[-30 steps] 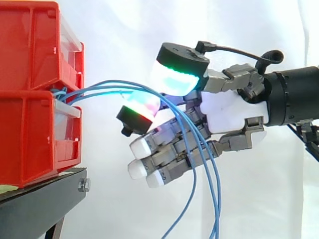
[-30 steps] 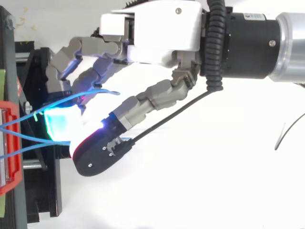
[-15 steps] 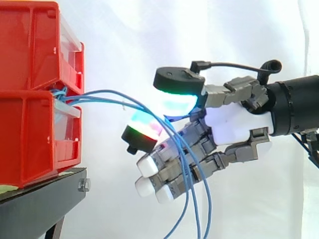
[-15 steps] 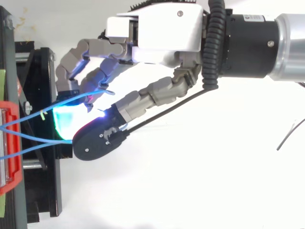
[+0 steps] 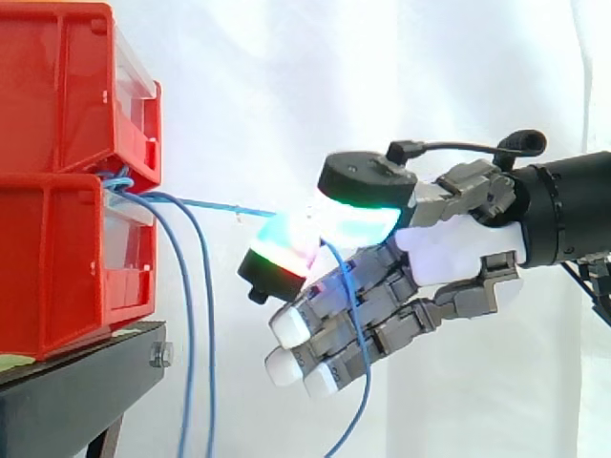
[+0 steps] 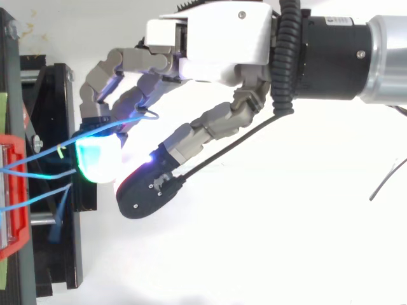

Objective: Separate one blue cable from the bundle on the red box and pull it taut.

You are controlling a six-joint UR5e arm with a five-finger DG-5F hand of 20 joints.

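**One blue cable held tight between box and hand**

The cable (image 5: pixel 205 204) is thin and light blue. In the side view it leaves the box (image 5: pixel 57 258) at the seam between the two red tiers. From there it runs as a straight, tight line toward 3 o'clock, dipping slightly, to the hand (image 5: pixel 449 253). It ends between two glowing pads (image 5: pixel 282 243), one red and green below and one green and cyan above. These pads close on it, so the hand is pinching the cable. Past the pinch the free end drops toward 6 o'clock across the other curled fingers (image 5: pixel 286 329). It then curves off the bottom edge toward 7 o'clock.

Two loose cables (image 5: pixel 187 315) of the same blue come out of the same seam. They hang slack toward 6 o'clock, near the box face and well apart from the hand.

From the top, the cable (image 6: pixel 38 155) climbs from the left edge toward 2 o'clock, past the cyan pad, to a small loop under the curled fingers. The hand (image 6: pixel 216 38) reaches in from 3 o'clock.

The box sits on a black stand (image 5: pixel 86 372), with a white curtain (image 5: pixel 286 76) behind.
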